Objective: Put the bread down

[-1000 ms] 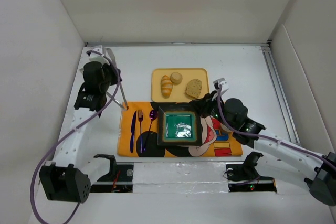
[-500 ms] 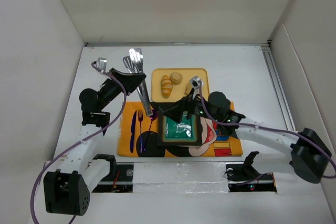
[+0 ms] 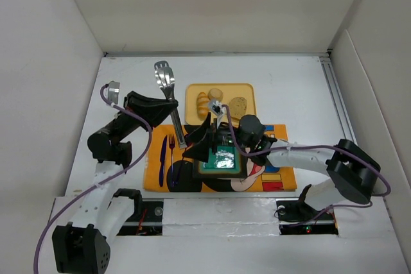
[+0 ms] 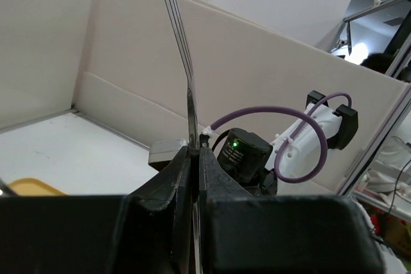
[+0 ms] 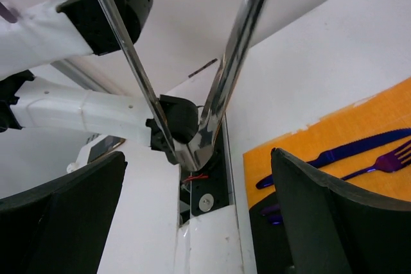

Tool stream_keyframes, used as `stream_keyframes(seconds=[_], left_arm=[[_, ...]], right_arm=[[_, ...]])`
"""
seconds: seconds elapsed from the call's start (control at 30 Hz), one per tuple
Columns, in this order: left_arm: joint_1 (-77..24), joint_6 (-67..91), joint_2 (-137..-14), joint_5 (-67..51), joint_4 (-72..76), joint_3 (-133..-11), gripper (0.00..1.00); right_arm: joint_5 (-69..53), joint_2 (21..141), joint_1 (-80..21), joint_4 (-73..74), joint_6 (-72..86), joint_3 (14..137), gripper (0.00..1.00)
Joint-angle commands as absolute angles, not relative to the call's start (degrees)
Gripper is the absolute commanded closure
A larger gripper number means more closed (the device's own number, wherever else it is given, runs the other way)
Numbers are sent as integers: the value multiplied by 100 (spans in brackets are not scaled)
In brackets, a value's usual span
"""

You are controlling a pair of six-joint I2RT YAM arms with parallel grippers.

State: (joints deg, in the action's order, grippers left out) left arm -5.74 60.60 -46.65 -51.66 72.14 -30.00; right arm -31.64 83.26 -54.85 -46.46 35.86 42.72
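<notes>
Orange placemat (image 3: 282, 134): laid centre-table, and in my judgement it marks the serving place.

Yellow tray (image 3: 192, 91): just beyond the mat's far edge. All the bread (image 3: 239, 103) lies on it: roll, bun and slice. My right wrist partly covers them from above. None has been placed yet.

Green dish (image 3: 221, 158): on the mat, nothing in it. It is probably where the bread is meant to go.

Tongs (image 3: 166, 78): held aloft with the head toward the far wall and the hinged end over the cutlery (image 3: 171, 152).

Left gripper (image 3: 166, 104): fingers pressed together on the tongs' shaft, carrying them.

Right gripper (image 3: 200, 139): fingers (image 5: 58, 203) spread wide and holding nothing. The hinged end shows between them, which suggests I am set to take over the tool. Whether they touch it I cannot tell.
</notes>
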Motion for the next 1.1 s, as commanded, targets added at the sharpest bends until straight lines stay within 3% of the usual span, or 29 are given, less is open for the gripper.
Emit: stream_keyframes(seconds=[0.0, 0.23, 0.43, 0.73, 0.87, 1.0, 1.03, 1.07], left_arm=[[-536, 6538, -4649, -5273, 8436, -2883, 100], [-536, 7681, -5264, -5362, 10315, -2637, 100], [-536, 7717, -5230, -5449, 10389, -2637, 100], [-536, 7462, -4949, -5449, 10170, -2610, 100], [-536, 7330, -4738, -5423, 9950, -2409, 100], [-536, 7040, -4289, -5440, 9220, -2197, 100], [-536, 6849, -4167, -5406, 9011, -2136, 99], [-536, 6673, -3861, -5370, 8339, -2144, 88]], right_arm=[[-3305, 8419, -5528, -5414, 3630, 4499, 0], [-3295, 9236, -5528, -5141, 3419, 5492, 0], [-3304, 9615, -5528, -5494, 3480, 5809, 4], [-3568, 9966, -5476, -6661, 4173, 5345, 24], [-3814, 10142, -5423, -7302, 4482, 5256, 39], [-3621, 9984, -5370, -7559, 4597, 5001, 44], [-3656, 9932, -5370, -7515, 4597, 4975, 45], [-3639, 9862, -5318, -7489, 4579, 4922, 45]])
